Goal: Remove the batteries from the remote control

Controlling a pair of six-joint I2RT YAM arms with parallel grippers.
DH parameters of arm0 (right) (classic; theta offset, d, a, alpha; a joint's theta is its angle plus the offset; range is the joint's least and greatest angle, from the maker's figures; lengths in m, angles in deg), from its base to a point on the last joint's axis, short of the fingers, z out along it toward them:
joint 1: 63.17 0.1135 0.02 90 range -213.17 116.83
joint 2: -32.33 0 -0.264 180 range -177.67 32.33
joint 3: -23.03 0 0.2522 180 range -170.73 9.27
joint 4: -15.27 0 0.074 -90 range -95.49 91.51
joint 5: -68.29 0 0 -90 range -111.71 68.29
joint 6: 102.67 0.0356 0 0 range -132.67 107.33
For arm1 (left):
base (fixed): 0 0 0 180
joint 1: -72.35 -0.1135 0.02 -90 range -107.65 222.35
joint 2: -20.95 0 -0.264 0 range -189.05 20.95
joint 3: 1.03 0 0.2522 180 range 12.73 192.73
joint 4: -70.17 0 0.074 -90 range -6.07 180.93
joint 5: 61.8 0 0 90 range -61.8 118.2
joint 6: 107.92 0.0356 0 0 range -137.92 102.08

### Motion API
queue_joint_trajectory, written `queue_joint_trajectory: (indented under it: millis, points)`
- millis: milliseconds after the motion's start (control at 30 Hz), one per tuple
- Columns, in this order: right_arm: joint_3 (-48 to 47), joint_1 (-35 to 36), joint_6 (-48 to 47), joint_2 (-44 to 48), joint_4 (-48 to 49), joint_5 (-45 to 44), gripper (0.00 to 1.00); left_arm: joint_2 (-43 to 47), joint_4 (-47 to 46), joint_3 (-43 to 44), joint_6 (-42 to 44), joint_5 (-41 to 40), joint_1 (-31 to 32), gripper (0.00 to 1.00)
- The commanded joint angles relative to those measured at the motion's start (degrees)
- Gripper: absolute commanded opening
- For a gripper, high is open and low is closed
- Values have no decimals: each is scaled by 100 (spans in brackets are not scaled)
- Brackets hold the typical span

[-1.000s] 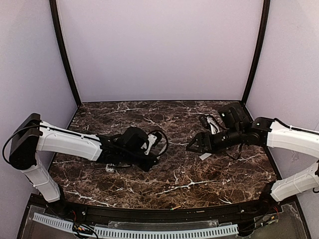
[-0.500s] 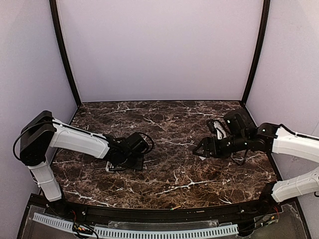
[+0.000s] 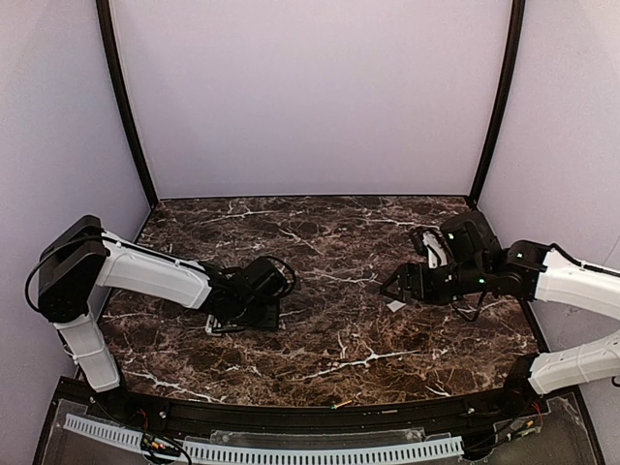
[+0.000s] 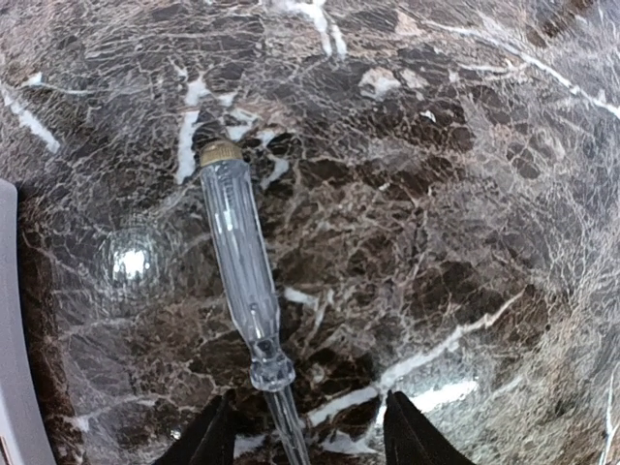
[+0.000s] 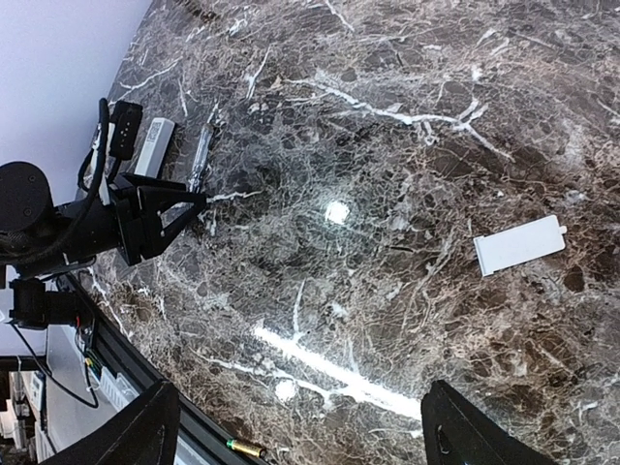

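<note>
The white remote control (image 3: pixel 213 325) lies on the marble table, mostly hidden under my left arm; the right wrist view shows the remote control (image 5: pixel 152 143) beside that arm. My left gripper (image 4: pixel 308 402) is open. The thin shaft of a clear-handled screwdriver (image 4: pixel 242 262) runs between its fingers, and the tool lies flat on the table. One orange-copper battery (image 5: pixel 247 449) rests on the black front ledge, also seen as the battery (image 3: pixel 341 403) from above. My right gripper (image 5: pixel 300 387) hangs wide open above bare marble and holds nothing.
A small flat white cover piece (image 5: pixel 520 244) lies on the table just below my right gripper (image 3: pixel 390 286) in the top view. A white edge (image 4: pixel 8 368) shows at the left of the left wrist view. Black frame posts stand at the back corners.
My left arm drew back to the left and lowered. Its gripper has opened, leaving the screwdriver on the table. The right arm shifted a little to the right.
</note>
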Motion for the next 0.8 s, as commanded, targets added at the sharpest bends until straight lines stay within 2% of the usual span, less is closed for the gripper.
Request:
queue_joint_trajectory:
  millis: [0,100,200,267,333,400,533,667,767]
  points:
    - [40,-21,40,263,22,-519,86,297,39,-268,68,-33,-28,55]
    - [66,-22,16,393,18,-803,86,570,25,-388,192,-182,-33,62]
    - [85,-21,-24,490,-11,-1451,88,886,99,-473,360,-424,-29,69]
    - [64,-25,-110,540,-43,-1865,98,1213,183,-553,742,-693,-29,73]
    - [15,-27,-278,569,-43,-2244,98,1573,189,-600,1214,-904,-57,76]
    - [-49,-32,-464,587,-25,-2692,99,1955,225,-672,1665,-1068,-169,78]
    - [-87,-76,-871,559,215,-3677,99,2735,216,-919,2309,-1173,-774,80]
    - [12,-238,-1387,382,665,-4758,99,3385,-424,-1455,3269,-1824,-1087,78]
    - [166,-582,-1830,165,1124,-5202,99,3716,-1688,-2045,3776,-2758,-1207,78]
